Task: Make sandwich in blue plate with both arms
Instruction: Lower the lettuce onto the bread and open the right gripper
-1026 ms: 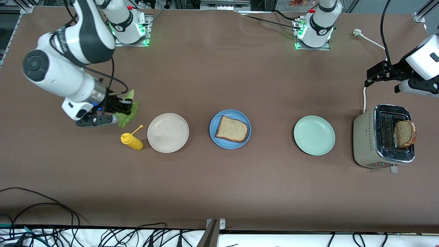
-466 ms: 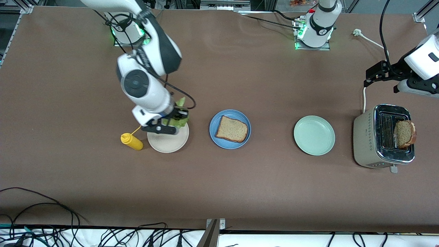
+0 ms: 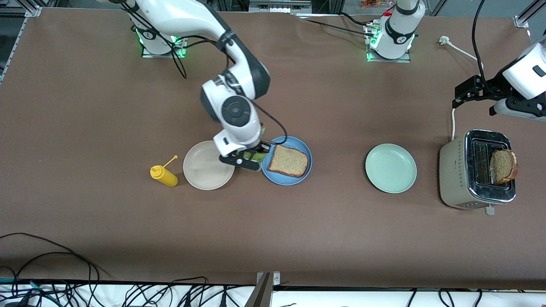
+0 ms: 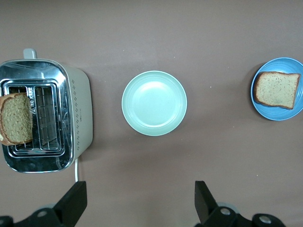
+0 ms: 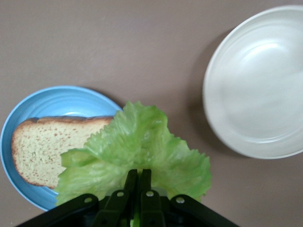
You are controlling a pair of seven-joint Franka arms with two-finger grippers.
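A: Toward the right arm's end from the blue plate [image 3: 266, 170], what stands there?
B: First a beige plate [image 3: 207, 170], just beside the blue plate, then a yellow squeeze bottle.
A: And at the blue plate itself?
B: The right gripper [image 3: 248, 158] hangs over the rim on the beige plate's side, jaws pressed together, pinching a frilly lettuce leaf [image 5: 135, 153]. One bread slice [image 3: 288, 160] lies on the blue plate.
A: Toward the left arm's end from it?
B: A pale green plate [image 3: 390, 168], well apart, then a toaster [image 3: 456, 170] with a second bread slice [image 3: 503, 166] standing in its slot. The left gripper [image 4: 139, 198] waits in the air above the table, near the toaster, jaws spread, holding nothing.
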